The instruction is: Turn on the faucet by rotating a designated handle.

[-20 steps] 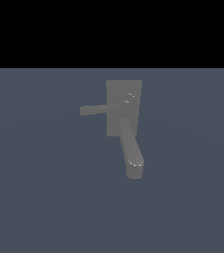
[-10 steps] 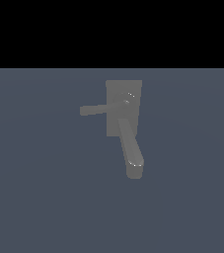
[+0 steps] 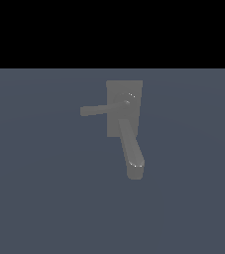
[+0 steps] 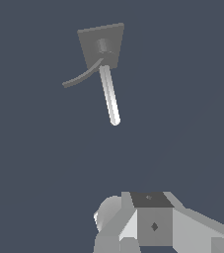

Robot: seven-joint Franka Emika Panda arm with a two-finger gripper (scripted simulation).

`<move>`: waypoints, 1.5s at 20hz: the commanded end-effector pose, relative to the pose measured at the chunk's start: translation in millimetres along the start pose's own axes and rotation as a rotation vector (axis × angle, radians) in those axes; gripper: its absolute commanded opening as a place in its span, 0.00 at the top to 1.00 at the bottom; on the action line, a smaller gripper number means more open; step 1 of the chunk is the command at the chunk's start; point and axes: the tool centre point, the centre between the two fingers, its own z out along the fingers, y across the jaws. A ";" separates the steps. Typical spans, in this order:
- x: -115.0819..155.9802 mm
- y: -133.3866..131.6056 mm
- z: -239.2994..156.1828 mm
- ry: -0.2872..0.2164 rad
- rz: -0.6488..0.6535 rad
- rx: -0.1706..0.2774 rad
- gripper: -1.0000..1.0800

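Well apart from the handle (image 4: 82, 76) sits the end effector (image 4: 148, 225), its jaw state indiscernible.

Readable text: none in either view.
Faucet (image 3: 124, 106): plain matte grey, with no brand, label or number on its block.
Handle (image 3: 96, 110): bare grey bar, no marking.
Spout (image 3: 132, 155): bare, only light glints.
Gripper (image 4: 153, 225): no lettering on its grey housing; one small dark diamond-shaped mark shows, not a readable sign.
Ground surface (image 3: 39, 198): uniform blue-grey, no signs.
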 end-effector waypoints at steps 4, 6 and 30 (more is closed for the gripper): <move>1.0 3.1 -7.0 0.040 0.017 -0.069 1.00; 1.6 4.6 -11.2 0.062 0.026 -0.107 1.00; 6.6 -23.3 -131.1 0.595 0.152 -0.955 1.00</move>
